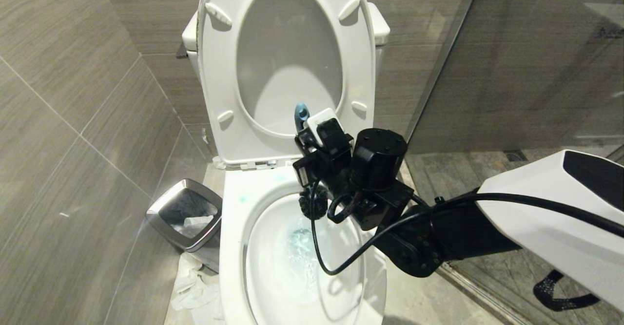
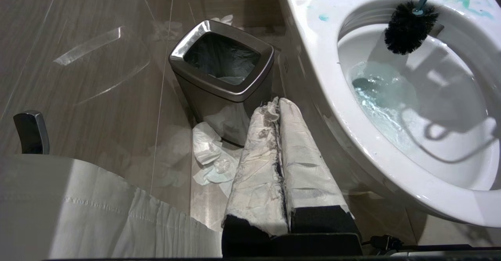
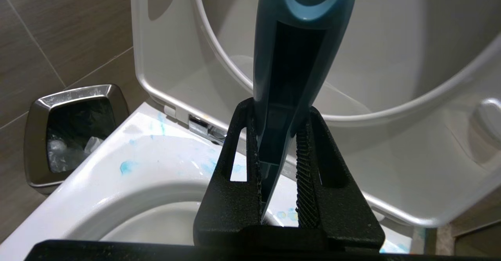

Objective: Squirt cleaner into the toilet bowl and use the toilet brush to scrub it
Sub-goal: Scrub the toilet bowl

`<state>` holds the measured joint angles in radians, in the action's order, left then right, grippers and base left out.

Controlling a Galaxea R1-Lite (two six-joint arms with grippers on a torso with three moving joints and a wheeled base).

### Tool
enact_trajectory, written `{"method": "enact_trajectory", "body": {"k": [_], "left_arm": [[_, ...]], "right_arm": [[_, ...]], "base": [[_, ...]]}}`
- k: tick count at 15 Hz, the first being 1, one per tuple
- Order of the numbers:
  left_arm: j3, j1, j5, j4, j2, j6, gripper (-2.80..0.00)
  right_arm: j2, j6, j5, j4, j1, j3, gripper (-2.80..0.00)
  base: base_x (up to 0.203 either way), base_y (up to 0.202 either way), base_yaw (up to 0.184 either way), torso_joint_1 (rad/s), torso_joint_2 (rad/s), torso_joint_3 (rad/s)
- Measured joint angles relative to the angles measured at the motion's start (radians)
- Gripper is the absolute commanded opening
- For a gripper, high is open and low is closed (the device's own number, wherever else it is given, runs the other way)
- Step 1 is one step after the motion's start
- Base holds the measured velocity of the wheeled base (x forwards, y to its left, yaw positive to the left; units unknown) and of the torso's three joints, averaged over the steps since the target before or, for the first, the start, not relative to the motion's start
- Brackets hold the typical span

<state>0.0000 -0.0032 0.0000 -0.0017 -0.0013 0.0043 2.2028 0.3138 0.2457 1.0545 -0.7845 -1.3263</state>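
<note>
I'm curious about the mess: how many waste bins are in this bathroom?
1: a steel waste bin stands on the floor by the toilet bowl, on the robot's left. Others could be out of view.

From my feed, glossy white toilet bowl (image 1: 234,247) streaked with teal-blue smears, teal-tinted water, toilet brush (image 2: 409,28) with blue-grey handle and black bristle head, my black ribbed right hand (image 3: 278,167), brushed steel waste bin (image 2: 223,77), grey-brown striped wall tiles (image 1: 73,144)

text: none legible | labels/brands: none readable | numbers/signs: none
</note>
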Motion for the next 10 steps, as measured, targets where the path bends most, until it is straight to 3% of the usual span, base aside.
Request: {"method": "enact_trajectory", "body": {"k": [10], "left_arm": [[0.000,0.000,0.000,0.001,0.000,0.000,-2.80]], "right_arm": [[0.148,-0.018,0.000,-0.102,-0.066,-0.226,-2.80]], "base": [[0.000,0.000,0.000,0.000,0.00,0.000]]}}
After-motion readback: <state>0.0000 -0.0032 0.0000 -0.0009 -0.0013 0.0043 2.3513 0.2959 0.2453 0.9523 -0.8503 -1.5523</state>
